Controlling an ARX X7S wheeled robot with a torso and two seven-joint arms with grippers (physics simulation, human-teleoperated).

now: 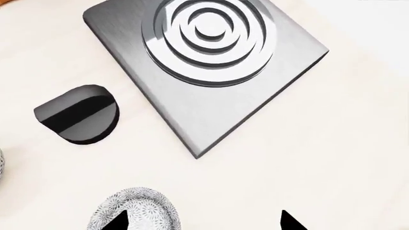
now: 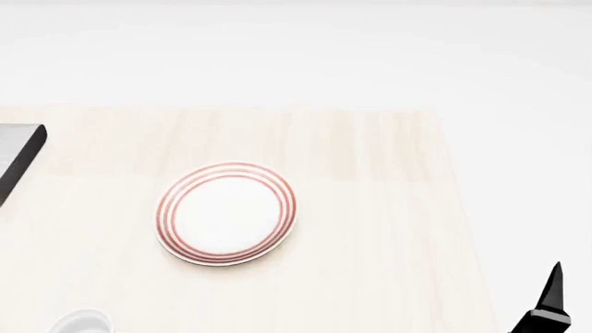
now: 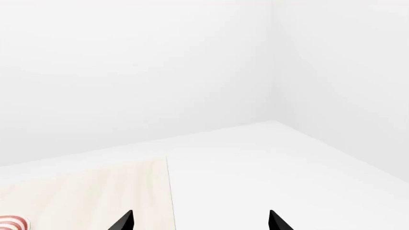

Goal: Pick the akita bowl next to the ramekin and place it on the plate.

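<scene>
In the left wrist view, the left gripper (image 1: 204, 221) is seen with its two dark fingertips spread wide apart and nothing pinched between them. One fingertip overlaps the akita bowl (image 1: 142, 207), which stands upright on the pale wooden table (image 1: 332, 158), mouth upward. Being round, it has no long axis that can be told, and its inside is only partly shown, so its contents cannot be told. A sliver of another patterned object (image 1: 2, 165) is cut off at the picture's edge. Farther out, a dark knob (image 1: 78, 115) is seen beside a brushed-metal burner plate (image 1: 211, 72) with concentric rings.

In the head view, the ramekin (image 2: 82, 322) is caught at the near edge, only its rim showing. Farther on, the plate (image 2: 227, 214) lies flat on the table with nothing on it. One finger of the right gripper (image 2: 551, 295) is seen at the near right.

In the right wrist view, the right gripper's fingertips (image 3: 122, 221) are held well apart, holding nothing.
</scene>
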